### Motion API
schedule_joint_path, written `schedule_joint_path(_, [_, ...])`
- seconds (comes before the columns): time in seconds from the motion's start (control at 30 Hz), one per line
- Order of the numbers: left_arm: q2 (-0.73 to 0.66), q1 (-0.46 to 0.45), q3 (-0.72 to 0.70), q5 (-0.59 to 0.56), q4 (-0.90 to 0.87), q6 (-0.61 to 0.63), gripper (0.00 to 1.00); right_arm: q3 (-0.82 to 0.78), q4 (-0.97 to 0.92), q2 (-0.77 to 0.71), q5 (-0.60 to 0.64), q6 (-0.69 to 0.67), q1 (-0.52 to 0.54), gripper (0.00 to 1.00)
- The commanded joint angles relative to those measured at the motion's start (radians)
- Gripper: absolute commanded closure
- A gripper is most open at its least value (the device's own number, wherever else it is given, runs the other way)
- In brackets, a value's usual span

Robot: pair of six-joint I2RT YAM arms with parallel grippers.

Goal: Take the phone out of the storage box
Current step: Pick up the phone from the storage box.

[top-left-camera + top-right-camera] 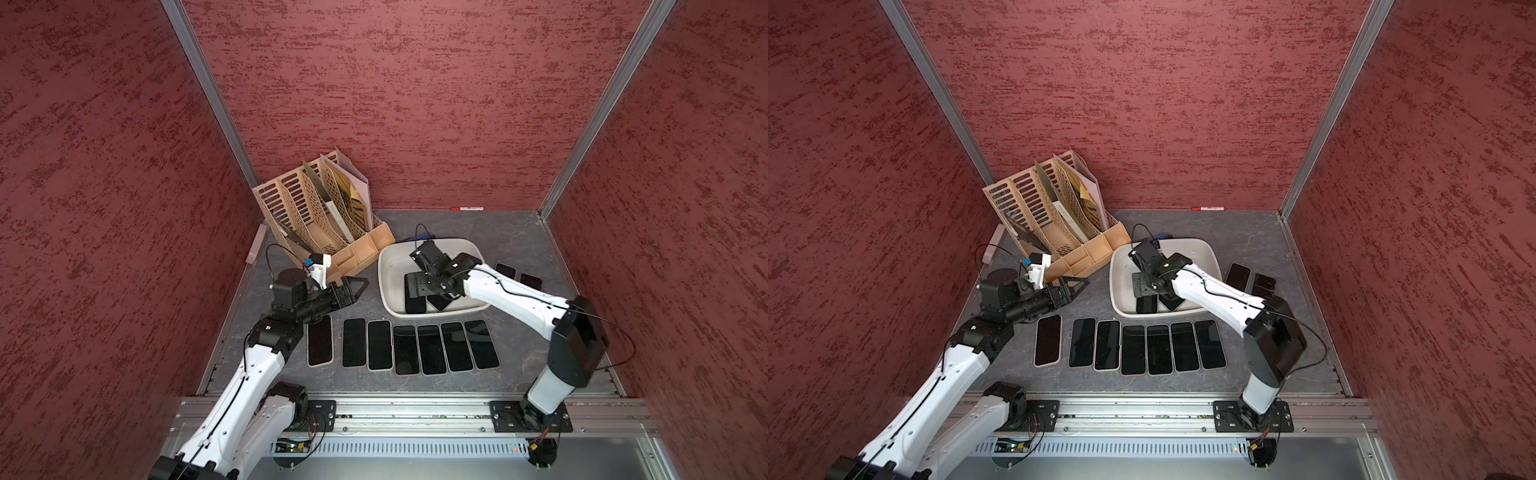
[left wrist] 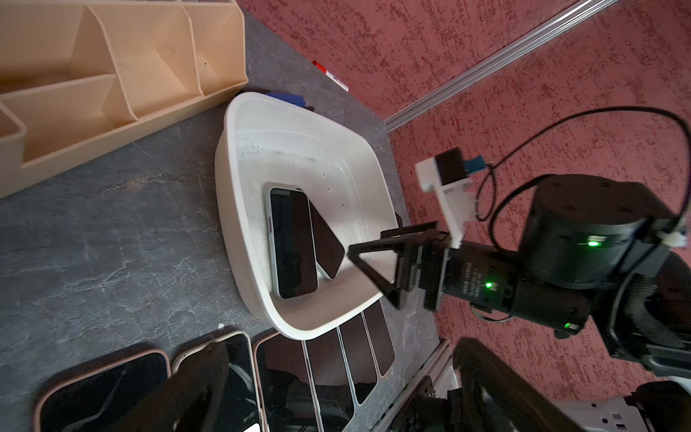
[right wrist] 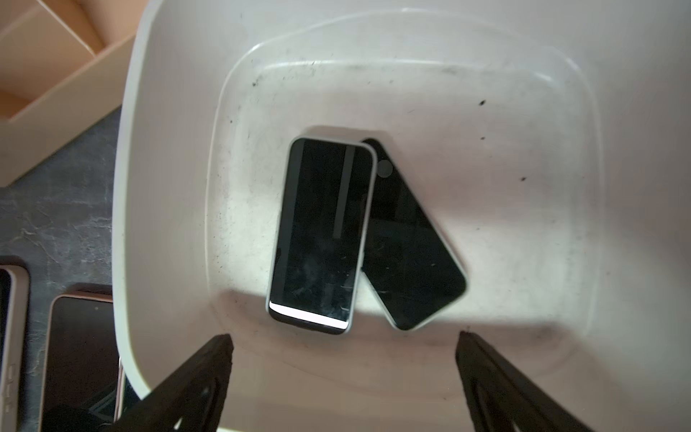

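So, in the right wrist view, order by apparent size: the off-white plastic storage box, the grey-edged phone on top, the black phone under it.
1. Off-white plastic storage box, largest.
2-3. Grey-edged phone and black phone: alike; the black one is partly covered, so unranked.

On the table (image 1: 457,226), near the middle: storage box (image 1: 392,270). Inside, toward its 6 o'clock wall: upper phone (image 3: 321,232) lying partly on lower phone (image 3: 411,247), which pokes out at 4 o'clock. At 6 o'clock of the box: row of seven phones (image 1: 405,349), side by side. At 10 o'clock, just beside: file organizer (image 1: 307,208). At 3 o'clock: pair of phones (image 1: 505,270). At 1 o'clock, against the back wall: marker (image 1: 467,208).
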Motion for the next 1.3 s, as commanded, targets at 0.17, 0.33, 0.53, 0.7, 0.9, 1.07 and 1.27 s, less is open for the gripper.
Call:
schedule_joint_path(0.17, [-0.136, 0.007, -0.026, -0.046, -0.097, 0.077, 0.0, 0.101, -0.029, 0.153, 0.076, 0.109, 0.041, 0.02])
schedule_joint_path(0.33, [-0.167, 0.007, -0.033, -0.053, -0.118, 0.088, 0.0, 0.139, -0.011, 0.228, 0.064, 0.113, 0.04, 0.02])
schedule_joint_path(0.53, [-0.17, 0.007, -0.033, -0.062, -0.122, 0.104, 0.0, 0.215, -0.033, 0.311, 0.051, 0.106, 0.03, 0.02])
schedule_joint_path(0.7, [-0.16, 0.007, -0.033, -0.064, -0.116, 0.119, 0.0, 0.233, -0.041, 0.345, 0.047, 0.108, 0.002, 0.01])
schedule_joint_path(0.9, [-0.15, 0.007, -0.039, -0.064, -0.113, 0.127, 0.0, 0.254, -0.043, 0.378, 0.036, 0.098, -0.025, 0.02])
schedule_joint_path(1.07, [-0.15, 0.007, -0.048, -0.065, -0.108, 0.125, 0.0, 0.286, -0.05, 0.416, 0.024, 0.095, -0.032, 0.02])
schedule_joint_path(1.27, [-0.147, 0.008, -0.048, -0.071, -0.108, 0.13, 0.0, 0.306, -0.064, 0.445, 0.023, 0.099, -0.044, 0.02])
